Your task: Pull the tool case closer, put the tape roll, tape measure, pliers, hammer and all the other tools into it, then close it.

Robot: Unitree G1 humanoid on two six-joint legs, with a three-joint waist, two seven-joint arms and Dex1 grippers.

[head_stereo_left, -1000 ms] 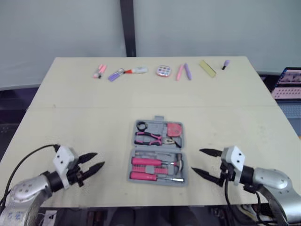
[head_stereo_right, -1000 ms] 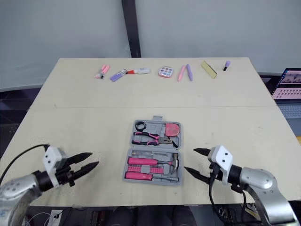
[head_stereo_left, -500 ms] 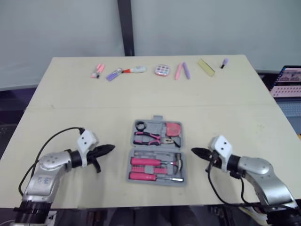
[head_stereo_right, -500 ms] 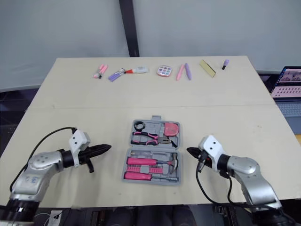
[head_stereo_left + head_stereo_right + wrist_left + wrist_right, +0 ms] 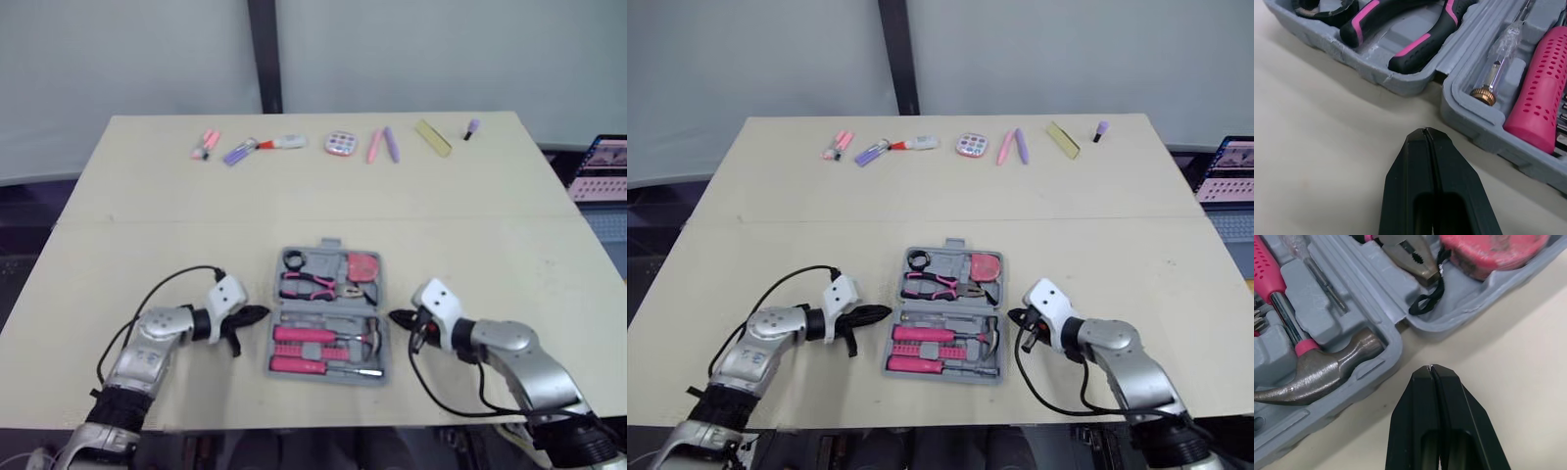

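Observation:
An open grey tool case (image 5: 329, 246) lies at the front middle of the table. Its far half holds a black tape roll (image 5: 294, 260), pink-handled pliers (image 5: 312, 286) and a pink tape measure (image 5: 362, 267). Its near half holds a hammer (image 5: 1317, 377), a pink-handled screwdriver and a clear-handled one. My left gripper (image 5: 261, 314) is shut, and its tip lies on the table just left of the case's hinge line (image 5: 1424, 131). My right gripper (image 5: 395, 317) is shut too, with its tip close to the case's right side at the hinge (image 5: 1430, 368). Neither holds anything.
Along the table's far edge lie pink markers (image 5: 205, 145), a purple pen (image 5: 238, 154), a round pink palette (image 5: 340, 144), pink and purple pens (image 5: 383, 145), a yellow strip (image 5: 432, 137) and a small purple item (image 5: 472, 128). A laptop (image 5: 600, 166) stands off the right edge.
Both arms have moved inward from the table's front corners to the case's sides. Both grippers, open a second ago, are now shut. The case has not moved.

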